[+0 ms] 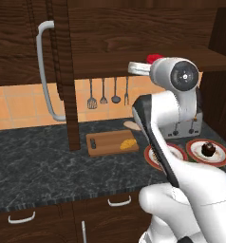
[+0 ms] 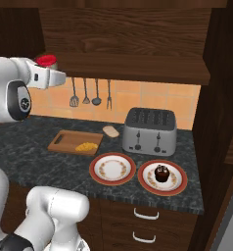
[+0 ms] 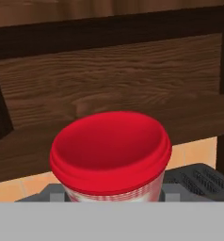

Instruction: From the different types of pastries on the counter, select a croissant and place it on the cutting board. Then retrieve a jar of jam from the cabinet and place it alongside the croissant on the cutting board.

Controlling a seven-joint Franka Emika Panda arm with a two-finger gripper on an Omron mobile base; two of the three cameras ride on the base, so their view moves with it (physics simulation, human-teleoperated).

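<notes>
- Nearest on the dark marble surface (image 2: 35, 162), two red-rimmed plates sit side by side: one bare (image 2: 112, 168), the other holding the dark cupcake (image 2: 161, 173).
- Just behind them stands a grey toaster (image 2: 149, 131).
- Left of the toaster lies the cutting board (image 2: 74, 142), with the golden croissant (image 2: 86, 146) resting on its right end; the pale bread roll (image 2: 110, 131) lies on the surface between board and toaster.
- Utensils (image 2: 91, 94) hang on the tiled wall behind.
- Higher up, at the open cabinet (image 2: 133, 44), the end effector (image 3: 111, 195) is pinching the jar of jam (image 3: 111, 155), its red lid level with the cabinet's shelf edge.
</notes>
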